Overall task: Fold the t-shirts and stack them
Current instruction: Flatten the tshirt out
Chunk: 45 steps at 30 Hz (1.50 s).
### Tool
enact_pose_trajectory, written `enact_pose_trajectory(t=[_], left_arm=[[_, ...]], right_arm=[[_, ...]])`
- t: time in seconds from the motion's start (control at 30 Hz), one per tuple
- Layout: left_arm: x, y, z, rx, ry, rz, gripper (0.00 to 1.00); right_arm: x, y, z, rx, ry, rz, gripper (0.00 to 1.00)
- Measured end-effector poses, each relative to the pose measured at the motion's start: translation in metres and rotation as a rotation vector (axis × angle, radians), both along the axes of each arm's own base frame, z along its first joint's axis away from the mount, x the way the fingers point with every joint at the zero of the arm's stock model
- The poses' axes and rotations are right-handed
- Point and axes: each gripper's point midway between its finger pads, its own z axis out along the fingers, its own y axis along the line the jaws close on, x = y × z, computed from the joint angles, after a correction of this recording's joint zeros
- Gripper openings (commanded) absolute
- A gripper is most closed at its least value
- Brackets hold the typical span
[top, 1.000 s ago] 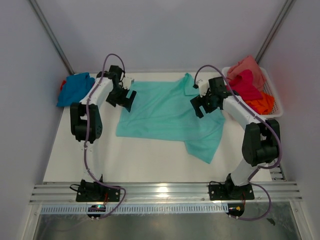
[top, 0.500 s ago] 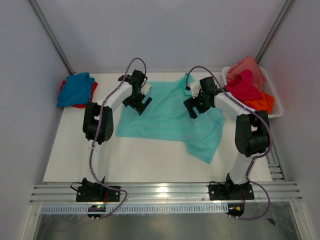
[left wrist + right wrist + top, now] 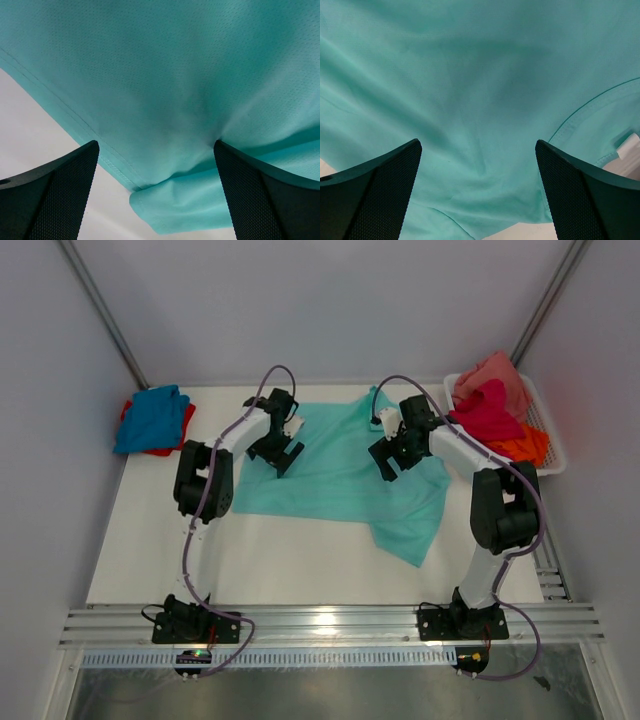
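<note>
Teal t-shirt (image 3: 335, 480) lies spread at the frame's centre; left gripper (image 3: 279, 454) and right gripper (image 3: 386, 463) hang over its upper part, jaws spread wide, empty.

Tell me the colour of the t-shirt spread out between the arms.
The large spread cloth t-shirt is plain mint-teal, clearest from the top external view.

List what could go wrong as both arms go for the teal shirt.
1. The left gripper hovers open over the mint-teal t-shirt where the hem ends in a flap doubled under; a pinch there may catch two layers.
2. The shirt's near right corner trails out askew, so a fold may come out uneven.
3. The right gripper, also open, sits beside a curved seam; closing there may grab only that edge.
</note>
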Motion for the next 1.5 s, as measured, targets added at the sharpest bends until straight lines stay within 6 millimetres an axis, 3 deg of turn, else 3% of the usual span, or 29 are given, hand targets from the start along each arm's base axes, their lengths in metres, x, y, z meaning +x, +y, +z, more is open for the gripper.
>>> enact_pose_trajectory(t=[0.27,0.57,0.8,1.03,1.3,1.5], left_arm=[[0.005,0.006,0.001,0.04,-0.017,0.001,0.99],[0.009,0.021,0.004,0.106,-0.042,0.013,0.99],[0.006,0.036,0.004,0.124,-0.037,0.058,0.99],[-0.017,0.056,0.003,0.135,0.006,0.104,0.99],[-0.051,0.063,0.0,0.128,0.066,0.134,0.99],[-0.084,0.07,-0.002,0.125,0.114,0.136,0.99]], right_arm=[[-0.009,-0.006,-0.007,-0.028,0.022,-0.001,0.99],[-0.034,-0.02,-0.029,-0.085,0.094,-0.005,0.99],[-0.048,-0.042,-0.046,-0.19,0.116,-0.035,1.0],[-0.054,-0.057,-0.046,-0.254,0.079,-0.069,0.99],[-0.061,-0.068,-0.043,-0.297,0.026,-0.1,0.99],[-0.083,-0.078,-0.043,-0.323,0.033,-0.108,0.99]])
